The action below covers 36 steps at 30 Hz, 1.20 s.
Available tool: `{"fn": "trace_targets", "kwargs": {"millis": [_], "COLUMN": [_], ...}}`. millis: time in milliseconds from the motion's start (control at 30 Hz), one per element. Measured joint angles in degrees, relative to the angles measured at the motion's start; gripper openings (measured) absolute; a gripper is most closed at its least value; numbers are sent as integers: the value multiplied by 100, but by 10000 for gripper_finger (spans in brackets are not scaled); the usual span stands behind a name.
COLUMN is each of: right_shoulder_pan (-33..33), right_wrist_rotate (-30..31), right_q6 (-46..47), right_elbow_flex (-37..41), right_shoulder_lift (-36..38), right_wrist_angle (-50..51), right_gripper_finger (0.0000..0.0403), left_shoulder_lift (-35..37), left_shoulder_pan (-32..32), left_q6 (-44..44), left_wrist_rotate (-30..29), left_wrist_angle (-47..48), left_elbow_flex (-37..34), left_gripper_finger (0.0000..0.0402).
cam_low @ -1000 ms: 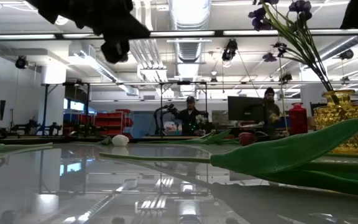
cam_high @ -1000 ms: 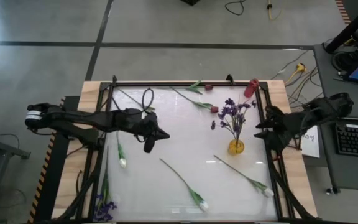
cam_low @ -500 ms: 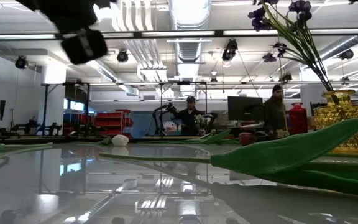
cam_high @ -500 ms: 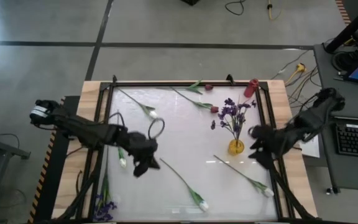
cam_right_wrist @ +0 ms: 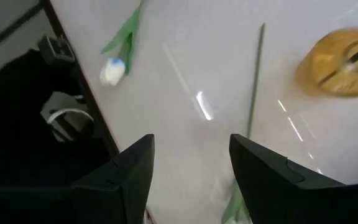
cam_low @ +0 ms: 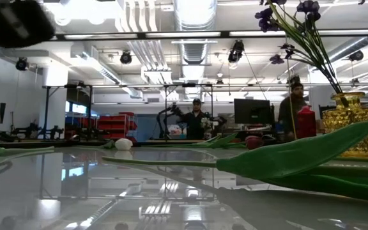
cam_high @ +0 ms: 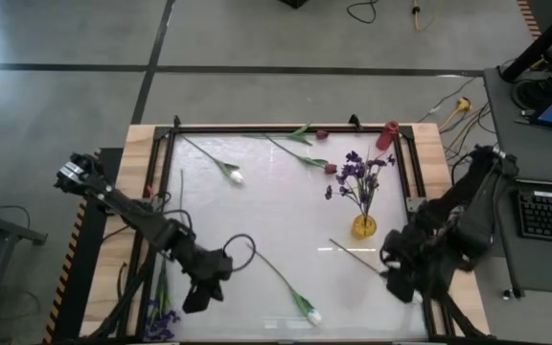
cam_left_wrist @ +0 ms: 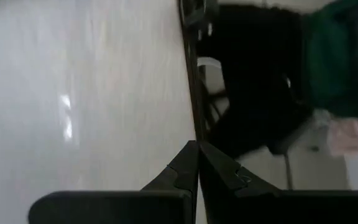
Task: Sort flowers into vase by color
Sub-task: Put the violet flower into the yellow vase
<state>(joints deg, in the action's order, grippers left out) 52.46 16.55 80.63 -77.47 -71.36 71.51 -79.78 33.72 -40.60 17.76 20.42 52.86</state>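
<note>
Purple flowers [cam_high: 357,177] stand in an amber vase [cam_high: 363,227]. White tulips lie flat on the table: one far left [cam_high: 233,175], one mid-left, one near the middle [cam_high: 309,311], one near right [cam_high: 414,296]. Two dark red buds [cam_high: 331,169] lie at the far side, and a purple spray [cam_high: 161,318] lies near left. My left gripper [cam_high: 195,299] hangs shut over the near left part of the table, with nothing in it [cam_left_wrist: 196,163]. My right gripper [cam_high: 391,276] hangs open above the near right tulip's stem [cam_right_wrist: 254,81], with nothing between its fingers [cam_right_wrist: 190,163].
A red vase [cam_high: 387,136] stands at the far right corner. A black frame [cam_high: 286,128] rims the table. In the low view a big green leaf [cam_low: 299,156] fills the foreground, and people stand in the room behind. Bare table lies between the flowers mid-table.
My left gripper has swung from mid-table toward the near edge and a little left, staying shut. My right gripper has gone from beside the amber vase toward the near edge, and now hangs over the near right tulip's stem. The flowers have kept still.
</note>
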Motion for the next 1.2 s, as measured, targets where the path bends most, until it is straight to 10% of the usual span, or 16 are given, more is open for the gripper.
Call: {"fn": "trace_targets", "kwargs": {"millis": [267, 433, 600, 1000, 1200], "right_shoulder_pan": [383, 470, 558, 839, 857], "right_wrist_rotate": [171, 318, 407, 901, 901], "right_q6": [242, 272, 374, 486, 503], "right_elbow_flex": [-215, -425, -768, -1343, -1383], "right_shoulder_lift": [-880, -1307, -1660, -2485, -2606], "right_wrist_angle": [-58, -95, -203, -345, -578], "right_gripper_finger": [201, 201, 201, 201, 201], "left_shoulder_lift": [-1124, -2030, -2558, -2629, -2561], "left_shoulder_pan": [819, 1062, 1336, 2006, 2036], "left_q6": [797, 2091, 3402, 4824, 5540], "left_wrist_rotate": [797, 47, -260, -221, -242], "left_wrist_angle": [1480, 4642, 5377, 5779, 5522], "left_elbow_flex": [1202, 2491, 3144, 2137, 1429], "left_gripper_finger": [0, 0, 25, 226, 242]}}
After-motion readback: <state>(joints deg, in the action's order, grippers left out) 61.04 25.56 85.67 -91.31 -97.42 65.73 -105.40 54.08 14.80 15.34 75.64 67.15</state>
